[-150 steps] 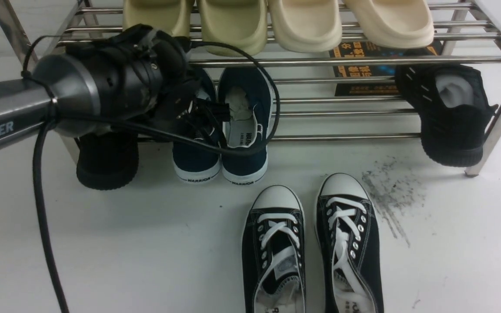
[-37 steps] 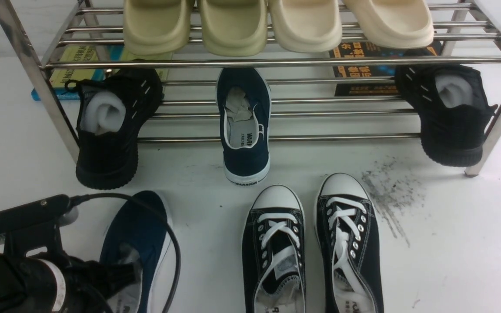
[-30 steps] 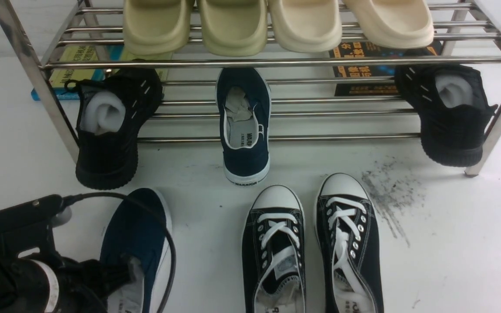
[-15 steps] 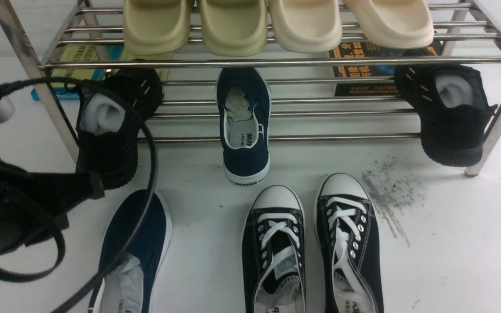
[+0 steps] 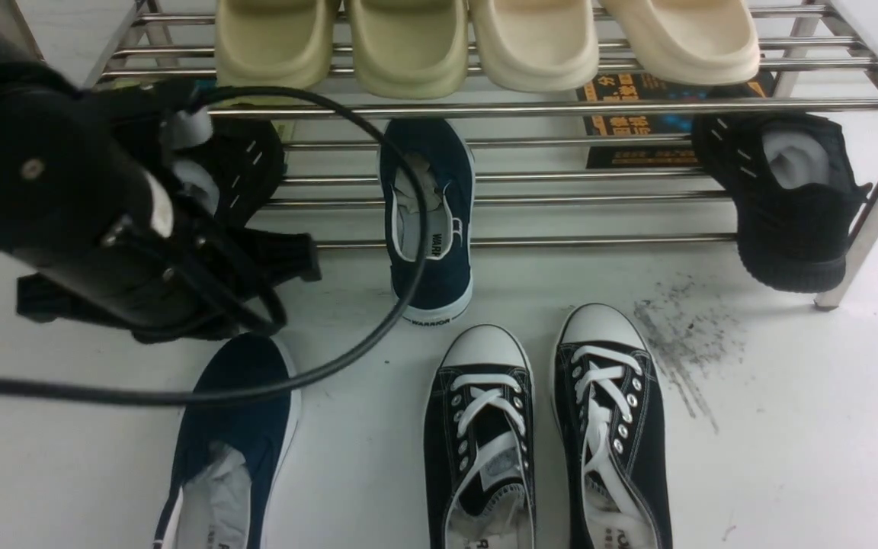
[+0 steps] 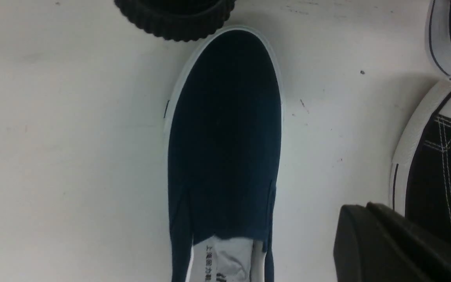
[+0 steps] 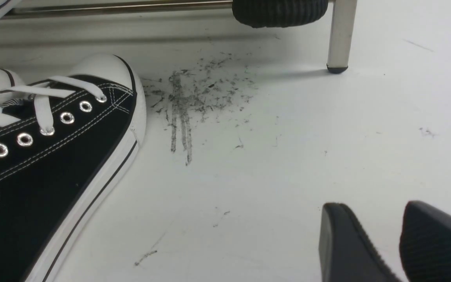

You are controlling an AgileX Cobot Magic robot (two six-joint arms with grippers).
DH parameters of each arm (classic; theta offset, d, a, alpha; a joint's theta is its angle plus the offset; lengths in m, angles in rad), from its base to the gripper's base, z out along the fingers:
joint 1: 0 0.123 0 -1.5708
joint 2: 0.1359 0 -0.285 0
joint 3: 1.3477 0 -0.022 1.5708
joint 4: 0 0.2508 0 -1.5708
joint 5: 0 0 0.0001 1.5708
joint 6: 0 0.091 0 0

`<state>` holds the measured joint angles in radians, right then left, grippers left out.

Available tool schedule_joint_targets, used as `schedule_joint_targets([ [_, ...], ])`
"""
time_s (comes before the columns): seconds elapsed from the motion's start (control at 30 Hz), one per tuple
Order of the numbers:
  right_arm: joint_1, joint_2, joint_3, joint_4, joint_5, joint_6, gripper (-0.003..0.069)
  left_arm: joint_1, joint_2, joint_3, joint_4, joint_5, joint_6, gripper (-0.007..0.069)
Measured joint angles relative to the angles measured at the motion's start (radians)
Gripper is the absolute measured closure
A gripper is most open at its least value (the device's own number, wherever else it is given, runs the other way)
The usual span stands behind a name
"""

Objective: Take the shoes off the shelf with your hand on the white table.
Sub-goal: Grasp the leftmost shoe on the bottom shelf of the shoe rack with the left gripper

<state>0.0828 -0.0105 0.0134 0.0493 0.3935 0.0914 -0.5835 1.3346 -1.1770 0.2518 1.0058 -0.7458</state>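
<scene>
So, front view: the job reads as half done, with one shoe down and one left to fetch.
First navy shoe [image 5: 237,427]: lies flat on the white table [image 5: 789,427] in front of the shelf [image 5: 530,108], toe toward it.
Second navy shoe [image 5: 431,221]: sits on the shelf's lower tier near its middle, tilted, toe up on the rails and heel dipping past the front rail.
Left arm [image 5: 50,175]: raised in front of the shelf's left end, covering much of a black knit shoe [image 5: 256,160]. Its cable [image 5: 142,396] loops across the second navy shoe.
Advice: spread the fingers before reaching in, pinch the collar's side wall, lift clear of the front rail, and keep the cable from snagging.
Set-down: in front of the shelf, just beside the first navy shoe and apart from the lace-up sneakers [image 5: 477,457].
Left wrist view: looks down on the first navy shoe, in front of the shelf.
Left gripper [image 6: 356,209]: its fingers [image 6: 386,243] look pressed together with nothing between them.
Right wrist view: shows bare table in front of the shelf's right leg [image 7: 341,35], near a grey scuff [image 7: 194,94].
Right gripper [image 7: 378,205]: its fingers [image 7: 350,243] are slightly spread and empty, and it is best left parked.
</scene>
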Motion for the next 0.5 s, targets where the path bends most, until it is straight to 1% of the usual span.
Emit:
schedule_joint_targets([
  [0.07,0.000,0.000,0.000,0.000,0.000,0.000,0.0421,0.000,0.064,-0.053,0.000,-0.002,0.019,0.0555],
  [0.17,0.000,0.000,0.000,0.000,0.000,0.000,0.0421,0.000,0.144,-0.137,0.000,-0.019,0.035,0.0494],
  [0.3,0.000,0.000,0.000,0.000,0.000,0.000,0.0421,0.000,0.225,-0.213,0.001,-0.087,0.039,0.0409],
  [0.4,0.000,0.000,0.000,0.000,0.000,0.000,0.0421,0.000,0.283,-0.225,0.003,-0.191,0.001,0.0347],
  [0.43,0.000,0.000,0.000,0.000,0.000,0.000,0.0421,0.000,0.286,-0.226,0.003,-0.197,-0.002,0.0347],
  [0.5,0.000,0.000,0.000,0.000,0.000,0.000,0.0421,0.000,0.324,-0.226,0.006,-0.251,-0.033,0.0322],
])
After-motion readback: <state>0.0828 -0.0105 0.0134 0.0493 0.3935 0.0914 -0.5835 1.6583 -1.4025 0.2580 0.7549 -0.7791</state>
